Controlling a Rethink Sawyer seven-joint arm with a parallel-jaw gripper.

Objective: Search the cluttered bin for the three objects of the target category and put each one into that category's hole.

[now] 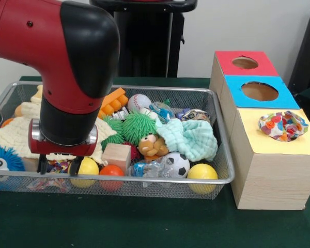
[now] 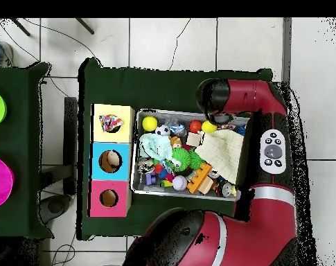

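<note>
The wire mesh bin [image 1: 160, 180] is full of toys; it also shows in the overhead view [image 2: 177, 111]. My gripper [image 1: 57, 169] is down in the bin's front left corner. It is open, with its fingers [image 1: 42, 165] either side of a floral cloth piece [image 1: 60, 165]. A second floral cloth piece [image 1: 282, 125] lies on the yellow-topped box [image 1: 271, 147], covering its hole, and shows from above too [image 2: 110, 124]. No third piece shows. In the overhead view the arm's wrist [image 2: 213, 97] hides the gripper.
A pale-yellow waffle cloth [image 1: 15, 135] lies behind the gripper and a mint-green cloth [image 1: 191, 139] to the right. A wooden block [image 1: 116, 155], yellow ball [image 1: 202, 172] and soccer ball [image 1: 178, 164] sit nearby. Blue-topped [image 1: 258, 92] and red-topped [image 1: 245, 63] boxes stand behind the yellow one.
</note>
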